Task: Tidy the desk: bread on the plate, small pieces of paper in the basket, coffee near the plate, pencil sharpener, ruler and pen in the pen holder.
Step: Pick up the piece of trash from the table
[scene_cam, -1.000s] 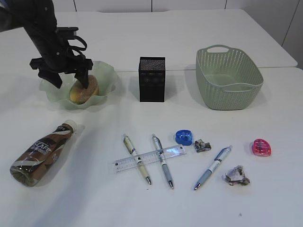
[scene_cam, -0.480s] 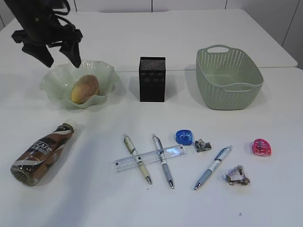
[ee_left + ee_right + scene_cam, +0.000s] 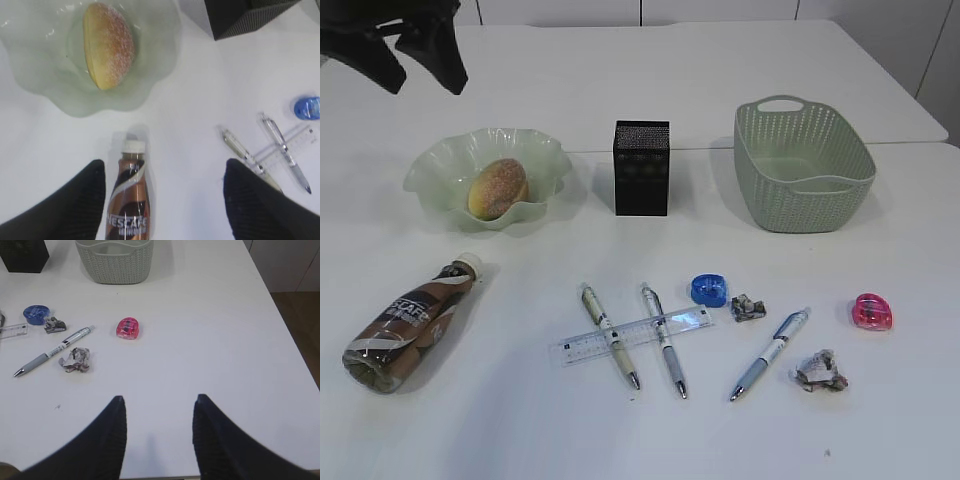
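Bread sits in the plate, so the coffee, lying on its side on the worktop under the empty, spread left claw, comes next by my reckoning: smooth, rigid, fairly heavy, best gripped across mid-body.

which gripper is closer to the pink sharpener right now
Right. The right gripper hangs open above bare desk just short of the pink sharpener; the left gripper is up beyond the plate, far across.
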Action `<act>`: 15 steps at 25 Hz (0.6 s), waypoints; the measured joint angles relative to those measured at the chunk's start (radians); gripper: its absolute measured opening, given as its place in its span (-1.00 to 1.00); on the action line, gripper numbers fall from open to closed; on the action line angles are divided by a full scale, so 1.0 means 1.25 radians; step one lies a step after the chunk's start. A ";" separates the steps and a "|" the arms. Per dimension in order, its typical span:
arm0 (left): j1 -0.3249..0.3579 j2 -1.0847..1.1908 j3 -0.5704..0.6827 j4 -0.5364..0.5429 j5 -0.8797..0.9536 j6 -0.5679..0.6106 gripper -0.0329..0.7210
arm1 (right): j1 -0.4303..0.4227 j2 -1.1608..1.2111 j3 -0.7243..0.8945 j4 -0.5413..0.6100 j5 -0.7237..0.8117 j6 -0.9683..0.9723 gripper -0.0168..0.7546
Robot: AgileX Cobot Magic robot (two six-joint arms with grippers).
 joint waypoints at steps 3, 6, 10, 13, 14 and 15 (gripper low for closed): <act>-0.016 -0.077 0.104 0.001 0.000 0.002 0.44 | 0.000 0.000 0.000 0.000 0.000 0.000 -0.04; -0.038 -0.163 0.211 0.001 0.000 0.002 0.42 | 0.000 0.000 0.000 0.000 0.000 0.000 -0.04; -0.052 -0.277 0.361 0.019 0.000 0.002 0.41 | 0.000 0.000 0.000 0.000 0.000 0.000 -0.04; -0.052 -0.369 0.471 0.033 0.000 0.002 0.41 | 0.000 0.000 0.000 0.000 0.000 0.000 -0.04; -0.052 -0.398 0.501 0.038 0.000 0.001 0.40 | 0.000 0.000 0.000 0.000 0.000 0.000 -0.04; -0.052 -0.434 0.535 0.043 0.000 -0.001 0.39 | 0.000 0.000 0.000 0.000 0.000 0.000 -0.04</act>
